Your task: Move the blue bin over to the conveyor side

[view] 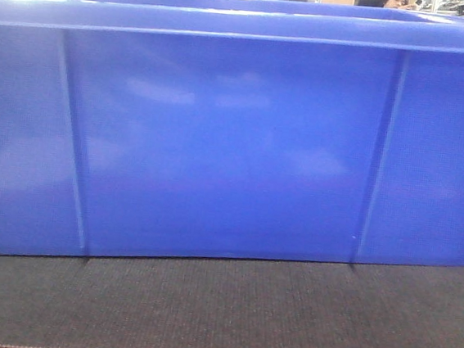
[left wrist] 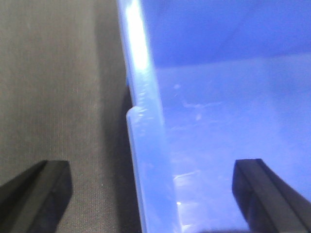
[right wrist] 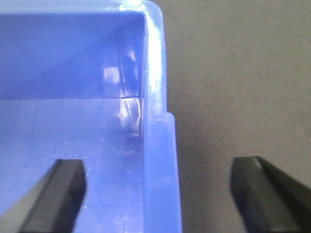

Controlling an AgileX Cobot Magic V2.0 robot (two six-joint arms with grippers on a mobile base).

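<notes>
Squarely across the front view stands the blue bin (view: 227, 141), its long ribbed wall filling nearly the whole width and its base resting on the conveyor (view: 219, 313), whose dark woven belt ends in a thin red edge at the very bottom of the picture. Behind the rim, blurred figures and furniture show only faintly. From the left wrist view, the left gripper (left wrist: 150, 194) is spread wide and straddles one end wall of the bin: one black finger hangs over the belt outside, the other over the blue interior, with the rim running between them and neither finger touching it. The right gripper (right wrist: 158, 194) is likewise spread wide over the opposite end wall near a corner, one finger above the interior, the other above the belt, gripping nothing.
</notes>
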